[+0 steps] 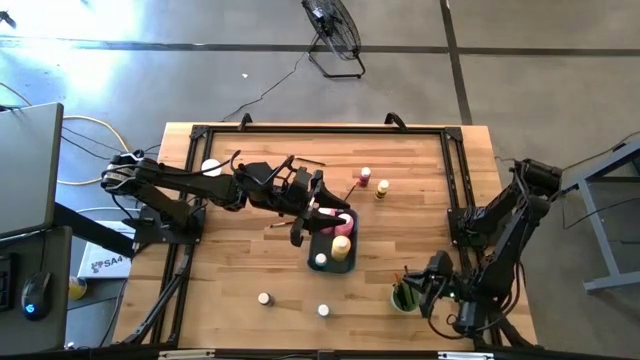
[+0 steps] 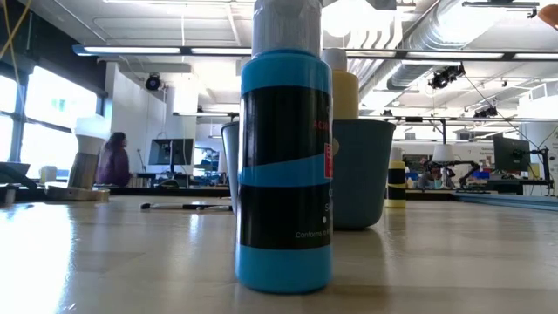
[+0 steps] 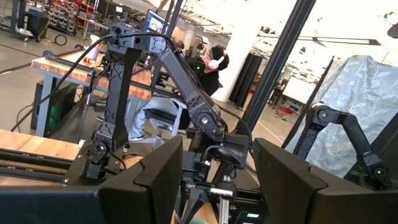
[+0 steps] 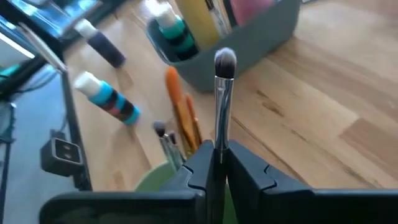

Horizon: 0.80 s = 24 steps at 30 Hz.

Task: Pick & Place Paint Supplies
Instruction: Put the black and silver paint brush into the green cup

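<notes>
Low over the green cup (image 1: pixel 403 297), right gripper (image 4: pixel 219 163) pinches a paintbrush (image 4: pixel 222 93) upright

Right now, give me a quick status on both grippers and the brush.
Right gripper shut on brush, over green cup. Left gripper open, above tray. More brushes already in the cup; nothing else in the way.

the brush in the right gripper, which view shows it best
The right wrist view: the brush stands upright, pinched between the right gripper fingers, bristles clear. The high view shows only that gripper beside the green cup; the other views miss it.
</notes>
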Tool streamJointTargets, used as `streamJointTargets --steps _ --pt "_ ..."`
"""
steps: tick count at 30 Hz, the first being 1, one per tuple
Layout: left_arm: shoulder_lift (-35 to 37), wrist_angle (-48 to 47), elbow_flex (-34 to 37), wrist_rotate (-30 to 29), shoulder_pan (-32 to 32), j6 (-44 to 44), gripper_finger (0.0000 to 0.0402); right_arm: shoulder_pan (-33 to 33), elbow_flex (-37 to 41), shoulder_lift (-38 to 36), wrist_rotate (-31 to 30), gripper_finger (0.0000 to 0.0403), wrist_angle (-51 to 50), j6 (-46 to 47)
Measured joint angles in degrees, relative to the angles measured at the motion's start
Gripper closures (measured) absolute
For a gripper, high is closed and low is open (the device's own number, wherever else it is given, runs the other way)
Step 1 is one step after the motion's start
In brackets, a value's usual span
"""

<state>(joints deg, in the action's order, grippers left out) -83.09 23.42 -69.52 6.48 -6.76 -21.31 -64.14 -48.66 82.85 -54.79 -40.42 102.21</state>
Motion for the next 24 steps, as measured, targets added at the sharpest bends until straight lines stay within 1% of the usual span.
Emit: streamJointTargets --steps 3,8,14,18,21,24 --pt "0.0 0.0 0.0 0.0 0.0 0.0 0.0208 1.5 0.0 0.0 2.8 0.0370 0.2 -0.1" --pt "0.0 0.0 0.0 0.0 0.0 0.0 0.0208 2.1 0.0 0.0 2.3 0.0359 1.5 -5.0" --pt "0.0 0.0 0.0 0.4 0.0 0.0 0.0208 2.0 0.0 0.0 1.2 0.0308 1.8 -5.3" --pt "0.0 0.0 0.0 0.5 0.0 0.0 0.0208 2.0 0.0 -0.2 3.5 0.0280 1.8 -5.1" --pt "0.0 0.0 0.0 0.5 0.0 0.0 0.0208 2.0 0.0 -1.3 5.4 0.0276 1.8 -5.1" --pt "0.0 0.0 0.0 0.4 0.0 0.0 0.0208 2.0 0.0 -3.0 5.5 0.0279 1.8 -6.6"
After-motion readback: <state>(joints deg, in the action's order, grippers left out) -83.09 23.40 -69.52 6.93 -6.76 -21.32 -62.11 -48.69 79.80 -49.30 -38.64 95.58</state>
